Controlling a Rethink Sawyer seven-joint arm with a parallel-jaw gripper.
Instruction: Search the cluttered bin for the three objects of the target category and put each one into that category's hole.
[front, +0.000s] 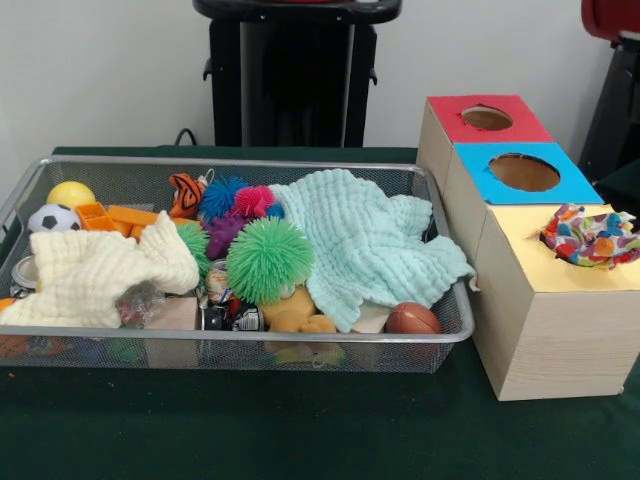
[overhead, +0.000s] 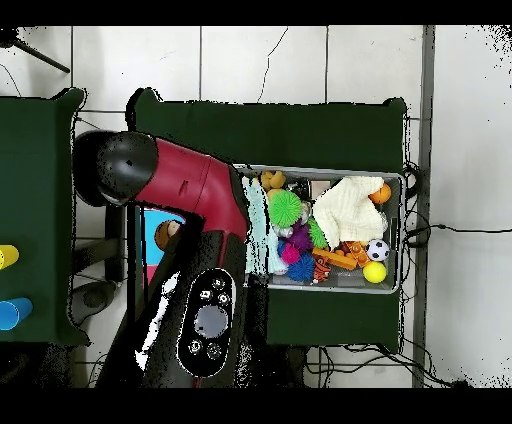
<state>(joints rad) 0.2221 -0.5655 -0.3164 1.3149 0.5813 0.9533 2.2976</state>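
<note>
Patchwork ball (front: 591, 236) sits in the yellow-topped box's hole (front: 590, 245), right of the bin (front: 240, 335). Overhead, the red arm (overhead: 190, 185) bends above the boxes; its pincer's state cannot be told.

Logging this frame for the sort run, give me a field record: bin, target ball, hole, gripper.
bin: wire mesh, cluttered with toys and two cloths
patchwork ball: sitting in the yellow box's hole, top showing above the panel
other holes: blue and red tops, nothing in them
green spiky ball: mid-bin
arm: over the boxes in overhead view
gripper: in overhead view, its state cannot be told
</note>
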